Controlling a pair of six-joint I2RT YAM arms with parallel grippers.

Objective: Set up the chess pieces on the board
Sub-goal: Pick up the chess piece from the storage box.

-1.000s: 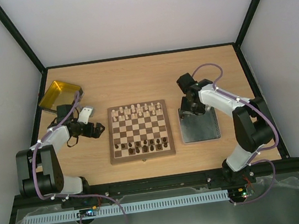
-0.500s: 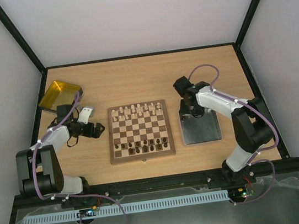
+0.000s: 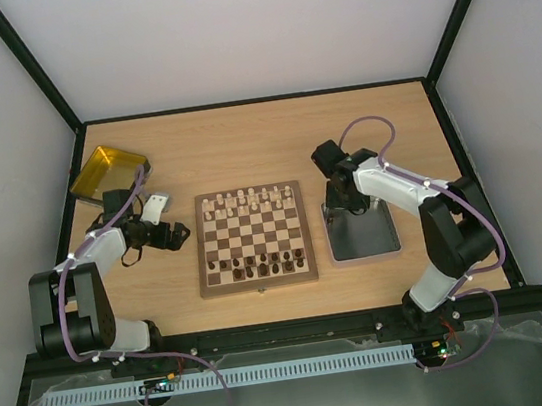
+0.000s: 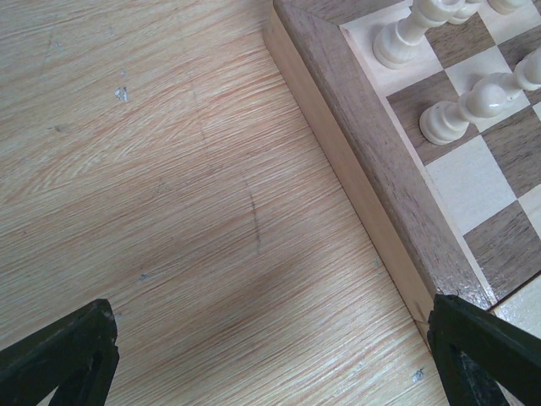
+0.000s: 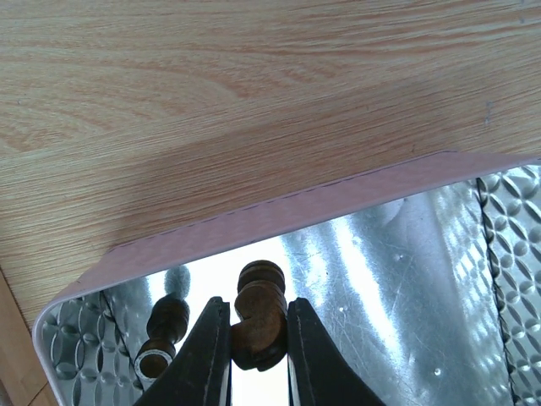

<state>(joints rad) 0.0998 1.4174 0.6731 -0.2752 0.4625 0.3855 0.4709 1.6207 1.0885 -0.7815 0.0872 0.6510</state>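
Right tool [image 5: 255, 311] gripped a dark piece [image 5: 258, 330] right of the board [image 4: 385, 182], evidently for placing; left tool [image 4: 272, 342] hung wide, left of it.

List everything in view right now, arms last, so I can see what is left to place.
board: one, light and dark brown checks, table centre.
cream pieces: several, too small to count, on the board's far rows.
dark pieces on the board: several, dark brown, near rows.
held dark piece: one, dark brown, over the grey tray.
loose dark piece: one, dark brown, in the grey tray.
grey tray: one, metallic, right of the board.
yellow tray: one, translucent, far left.
table: one, pale wood.
left gripper: one, black, open, by the board's left edge.
right gripper: one, black, shut on the held dark piece.
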